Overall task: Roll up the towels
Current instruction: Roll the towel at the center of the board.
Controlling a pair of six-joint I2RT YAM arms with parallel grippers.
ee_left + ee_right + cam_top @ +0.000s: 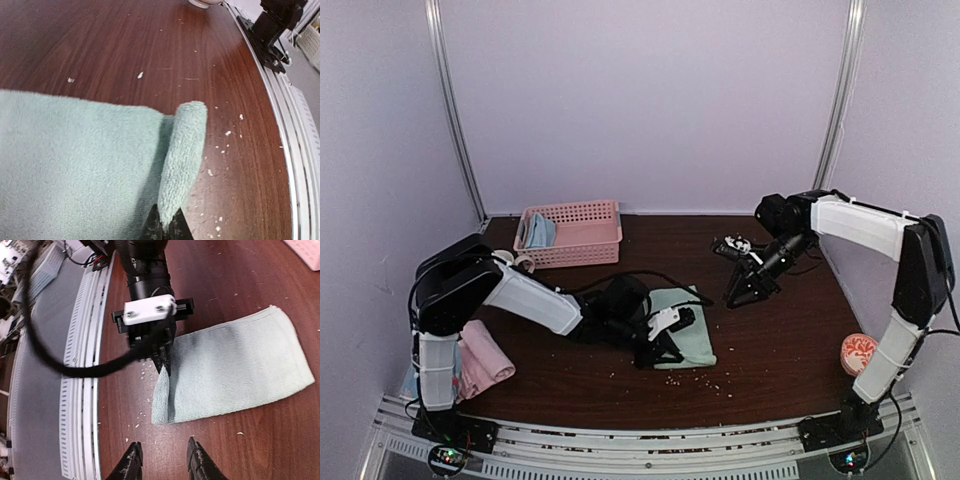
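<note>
Left hand: closed tight on the short end of the sage green towel. The pinched end stands lifted and curled back over the cloth, which lies flat on the surface ahead of this hand. No roll is formed yet beyond this first turn.

Right hand: jaws partly apart, holding nothing, raised above the surface and well apart from the towel.

Other towels: a pink towel lies behind the left hand by its arm's base; a blue towel sits in the pink basket, far ahead of it.

Risks, as judged:
- The grip takes the end only near its middle, so a corner may lag and the roll may run skewed or cone-shaped.
- Nothing pins the free end, so the whole towel may slide along the surface instead of rolling.
- The thin pinch may slip off the pile and drop the fold.
- Crumbs beside the hand may be rolled in.
</note>
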